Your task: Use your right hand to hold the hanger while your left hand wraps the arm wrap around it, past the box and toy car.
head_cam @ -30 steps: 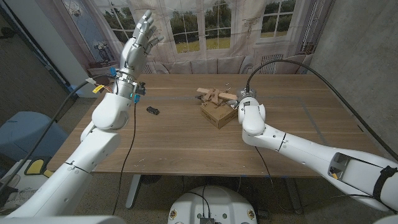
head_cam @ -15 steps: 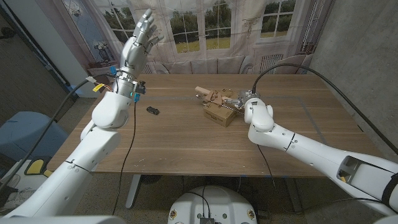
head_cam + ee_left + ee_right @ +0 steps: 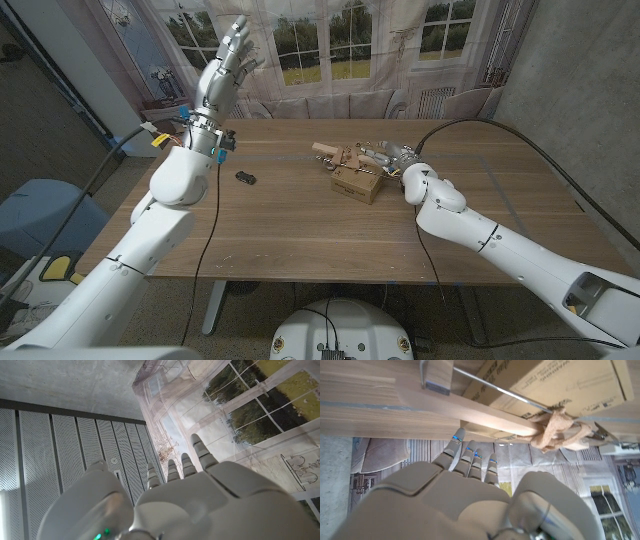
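Note:
A wooden hanger (image 3: 336,152) lies across the top of a small cardboard box (image 3: 358,184) at mid-table. A tan arm wrap (image 3: 352,158) is bunched on it. The right wrist view shows the hanger's bar (image 3: 485,414), its metal clip (image 3: 436,374), the knotted wrap (image 3: 555,429) and the box (image 3: 560,380). My right hand (image 3: 385,156) is beside the hanger's right end, its fingers (image 3: 470,456) stretched toward the bar and holding nothing. My left hand (image 3: 226,62) is raised high above the table's left side, fingers (image 3: 185,462) apart, empty. A small dark toy car (image 3: 245,178) sits left of the box.
The wooden table (image 3: 300,235) has bare surface in front of the box and on the right. A black cable (image 3: 205,235) hangs from my left arm over the table. A printed window backdrop (image 3: 330,40) stands behind the far edge.
My right arm has swung to the right, uncovering the box, and the hand has opened beside the hanger's right end. The box sits slightly further right. The left hand has stayed raised.

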`<state>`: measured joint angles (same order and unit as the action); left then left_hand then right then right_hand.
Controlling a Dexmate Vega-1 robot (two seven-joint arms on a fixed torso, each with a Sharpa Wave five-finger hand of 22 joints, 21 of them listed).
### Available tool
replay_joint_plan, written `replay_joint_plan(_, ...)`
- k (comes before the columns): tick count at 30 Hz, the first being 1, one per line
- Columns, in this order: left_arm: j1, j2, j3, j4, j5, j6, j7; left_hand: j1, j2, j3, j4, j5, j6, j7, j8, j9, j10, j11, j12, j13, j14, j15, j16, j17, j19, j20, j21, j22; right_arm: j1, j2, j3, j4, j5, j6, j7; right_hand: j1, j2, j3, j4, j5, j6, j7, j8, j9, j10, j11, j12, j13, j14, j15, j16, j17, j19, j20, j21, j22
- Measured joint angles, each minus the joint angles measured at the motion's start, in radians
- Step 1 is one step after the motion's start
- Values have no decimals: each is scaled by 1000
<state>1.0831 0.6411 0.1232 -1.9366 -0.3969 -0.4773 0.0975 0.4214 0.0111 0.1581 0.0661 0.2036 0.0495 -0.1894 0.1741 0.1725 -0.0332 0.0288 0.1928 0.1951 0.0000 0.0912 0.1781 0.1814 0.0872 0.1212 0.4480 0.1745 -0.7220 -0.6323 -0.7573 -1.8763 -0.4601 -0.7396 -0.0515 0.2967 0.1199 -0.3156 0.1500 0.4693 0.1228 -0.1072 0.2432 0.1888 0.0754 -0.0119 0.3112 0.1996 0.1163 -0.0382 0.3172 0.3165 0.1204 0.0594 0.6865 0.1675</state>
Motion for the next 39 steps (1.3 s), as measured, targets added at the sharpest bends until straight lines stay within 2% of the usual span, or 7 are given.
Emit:
replay_joint_plan(10, 8, 10, -3, -4, -6, 14, 2, 0, 0, -2, -2, 0, -4, -4, 0, 0, 0, 0, 0, 0, 0, 0, 8, 0, 4, 4, -1, 0, -73, -3, 92, 11, 151, 209, -164, 24, 12, 13, -13, -16, -9, -13, -18, 0, -33, -26, -34, 0, -38, 5, -33, -27, -14, -3, -32, 0)
replay_joint_plan(12, 15, 14, -7, -8, -8, 21, 3, 0, 0, -4, -4, 0, -5, -5, 0, 0, 1, -1, 1, 0, 0, 0, 8, 0, 4, 4, -5, 0, -83, -4, 106, 16, 161, 224, -171, 26, 9, 14, -14, -16, -9, -13, -18, 0, -33, -26, -38, -3, -42, 2, -36, -29, -14, -3, -32, 0)
replay_joint_plan(18, 30, 20, -15, -17, -10, 41, 13, 0, 0, -4, -4, 0, -5, -5, 0, 0, 24, 2, 8, 0, 0, 0, 8, 0, 4, 4, -5, 0, -112, -3, 149, 37, 256, 397, -243, 48, 7, 18, -26, -30, -3, -16, -21, 0, -31, -25, -41, -5, -44, 0, -47, -49, -10, -15, -47, 0)
replay_joint_plan(31, 87, 34, -34, -36, -9, 107, 54, -5, 5, -4, -4, 0, -5, -5, 0, 0, 23, 2, 15, -5, 0, 0, 8, 3, 0, 7, -19, 0, -146, 18, 245, 104, 395, 683, -318, 69, -1, 19, -36, -51, 54, -4, -17, 0, 50, -1, -41, -9, -5, 6, -51, -89, 9, -41, -75, 0)
replay_joint_plan(35, 91, 35, -34, -37, -5, 127, 65, -5, 5, -4, -4, 0, -5, -5, 0, 0, 23, 2, 15, -5, 0, 0, 8, 3, -8, 8, -19, 0, -153, 23, 273, 123, 410, 706, -319, 79, -11, 16, -39, -64, 63, -3, -17, 0, 72, -1, -45, -9, -6, 6, -64, -105, -49, -24, -115, 0)
replay_joint_plan(36, 104, 38, -34, -38, -3, 133, 70, -5, 5, -4, -4, 0, -5, -5, 0, 0, 23, 2, 15, -5, 0, 0, 8, 3, -8, 8, -19, 0, -157, 25, 287, 130, 454, 764, -323, 79, -12, 15, -40, -67, 67, -5, -17, 0, 80, 3, -45, -9, -6, 6, -67, -108, -69, -25, -129, 0)
replay_joint_plan(39, 116, 39, -33, -38, 3, 147, 80, -5, 5, -4, -4, 0, -11, 0, 0, 0, 23, 2, 15, -5, -2, 2, 8, 3, -9, 9, -19, 0, -165, 28, 309, 138, 481, 796, -341, 79, -12, 15, -40, -74, 81, -6, -17, 0, 108, 6, -45, -6, 4, 0, -70, -116, -110, -18, -162, 0)
